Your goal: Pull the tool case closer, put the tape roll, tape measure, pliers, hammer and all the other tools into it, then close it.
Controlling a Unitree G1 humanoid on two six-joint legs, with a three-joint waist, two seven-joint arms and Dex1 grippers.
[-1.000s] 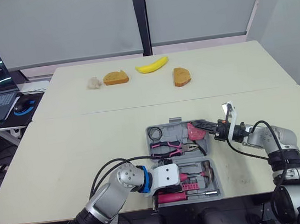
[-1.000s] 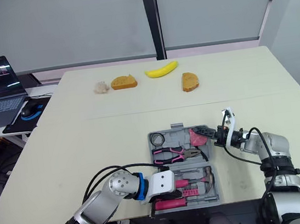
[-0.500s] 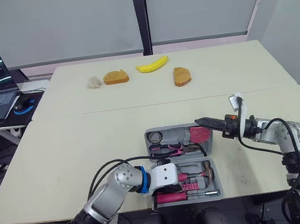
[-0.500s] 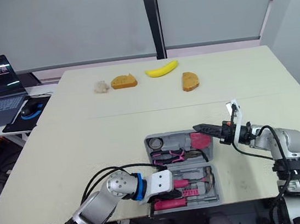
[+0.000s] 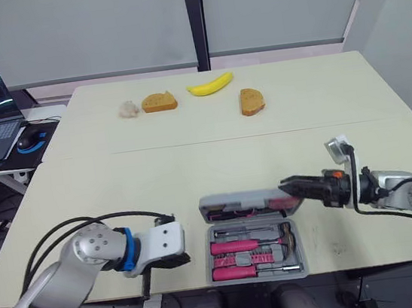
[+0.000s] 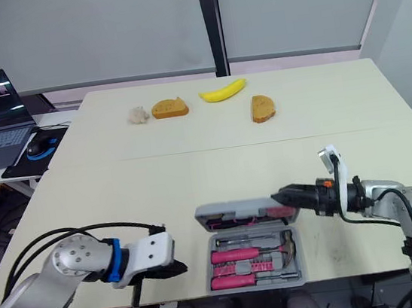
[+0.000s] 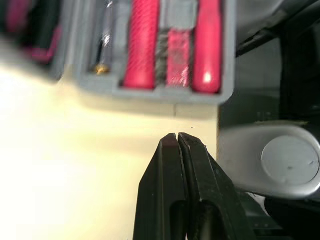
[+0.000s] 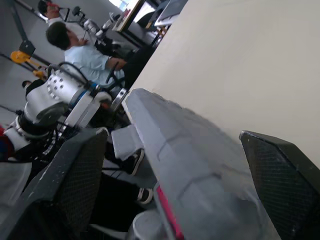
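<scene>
Case [image 5: 253,243] lies at the table's [image 5: 156,176] front edge, long axis 9-to-3, lid [image 5: 247,202] half raised and opening toward 6. Right gripper [image 5: 284,184] is at 3 o'clock, its fingers [image 8: 75,180] released and spread astride the lid. Left gripper [image 7: 177,137], clenched empty, is at 9; its wrist view shows pink handles [image 7: 142,45].

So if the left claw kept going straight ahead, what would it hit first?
Most likely the tool case: the shut left gripper points across a bare strip of table at its grey side wall, though height is unclear.
</scene>
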